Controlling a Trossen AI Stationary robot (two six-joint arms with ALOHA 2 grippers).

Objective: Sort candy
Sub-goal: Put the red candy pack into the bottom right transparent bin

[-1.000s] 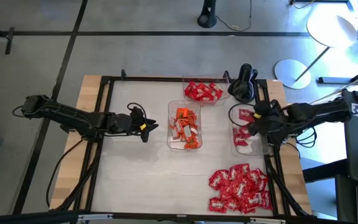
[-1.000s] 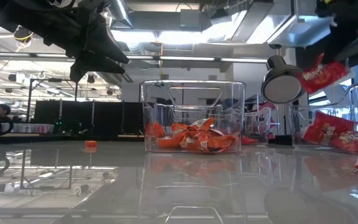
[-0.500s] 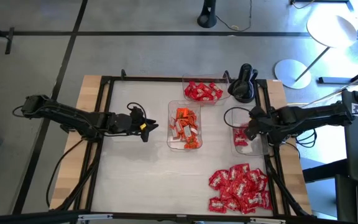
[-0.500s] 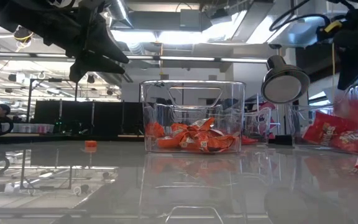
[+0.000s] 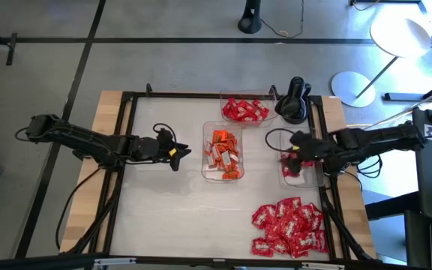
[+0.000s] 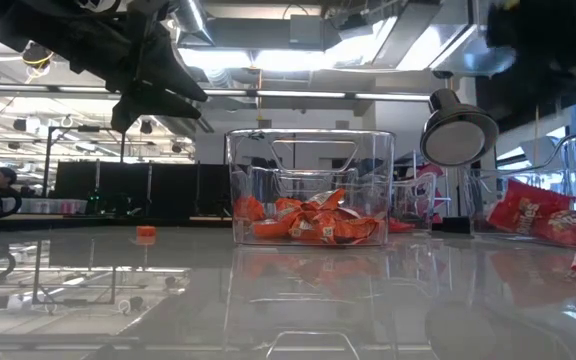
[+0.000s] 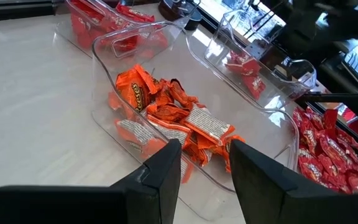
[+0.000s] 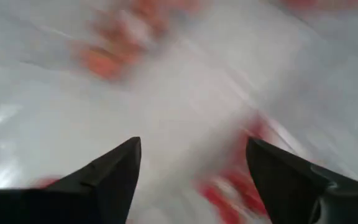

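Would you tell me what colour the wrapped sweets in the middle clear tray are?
Mostly orange wrapped sweets, some showing white printed backs; the left wrist view shows them best.

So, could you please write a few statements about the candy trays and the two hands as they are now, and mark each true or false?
1. The middle tray holds orange candy. True.
2. The right hand is shut on a red candy. False: its fingers stand apart with nothing between them, above the right tray.
3. A loose pile of red candy lies on the table near the front right corner. True.
4. The left hand is inside the middle tray. False: it is to the left of that tray, outside it.
5. The far tray holds red candy. True.
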